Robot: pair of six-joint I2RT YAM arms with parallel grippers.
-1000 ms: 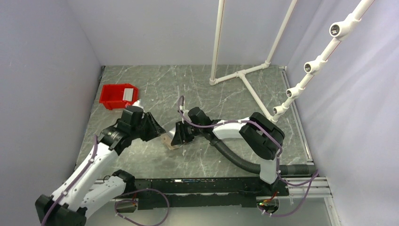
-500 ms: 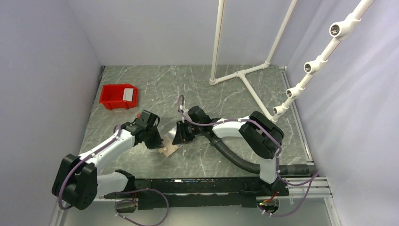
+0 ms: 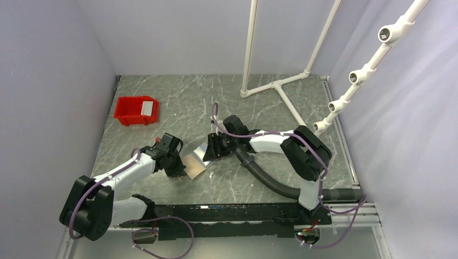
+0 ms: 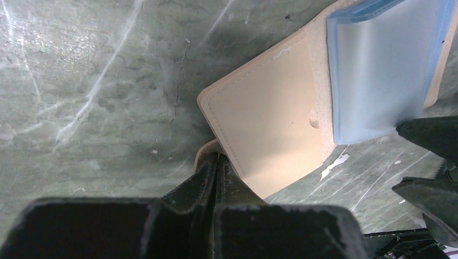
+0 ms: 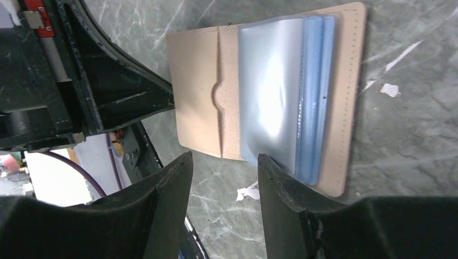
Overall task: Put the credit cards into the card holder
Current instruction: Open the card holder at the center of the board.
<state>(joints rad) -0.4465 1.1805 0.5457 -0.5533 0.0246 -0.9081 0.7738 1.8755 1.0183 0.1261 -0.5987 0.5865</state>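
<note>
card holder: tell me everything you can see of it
The card holder is tan, leather-like, with stitched edges and a half-round thumb notch at its pocket mouth. It rests on the marble table, blue-edged clear plastic sleeves lying in its middle. The left gripper, fingers shut, pinches one corner; the right gripper stands open by the plastic sleeves' edge.

The table [image 3: 254,108] is a grey-green slab veined with white like marble, and it carries little. A red bin [image 3: 128,113] stands near its far left corner. The T-shaped foot of a white pipe stand [image 3: 275,85] rests toward the far right, well apart from the bin. Nearer the front, about midway across, the tan card holder [image 5: 200,91] lies opened out on the surface. A few small white flecks [image 5: 389,89] dot the stone just beside it.
</note>
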